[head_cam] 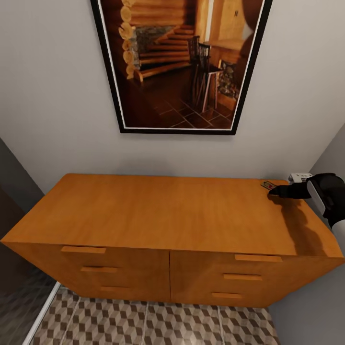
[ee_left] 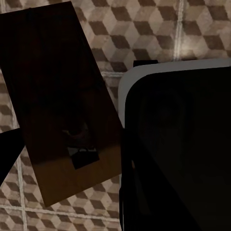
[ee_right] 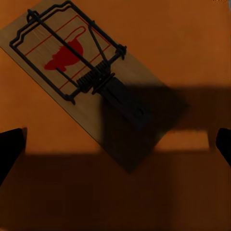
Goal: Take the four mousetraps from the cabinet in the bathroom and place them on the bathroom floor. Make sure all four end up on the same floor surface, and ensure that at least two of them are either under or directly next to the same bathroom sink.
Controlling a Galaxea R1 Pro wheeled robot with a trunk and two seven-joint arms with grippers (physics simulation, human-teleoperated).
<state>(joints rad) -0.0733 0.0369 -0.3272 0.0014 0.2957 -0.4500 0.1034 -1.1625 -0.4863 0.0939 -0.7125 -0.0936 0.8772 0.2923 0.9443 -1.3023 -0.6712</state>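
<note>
The orange-brown cabinet stands against the wall, drawers closed. One mousetrap lies on its top at the far right corner. My right gripper hovers just over it, open. In the right wrist view the mousetrap lies flat on the wood, part shadowed, ahead of the open right gripper, one black fingertip at each side. A second mousetrap hangs dark above the bathroom floor, with my left gripper shut on it. The sink is out of view.
A large framed picture hangs above the cabinet. A small white object sits at the wall behind my right gripper. The grey side wall closes in on the right. A dark glass panel stands left. Patterned floor lies before the drawers.
</note>
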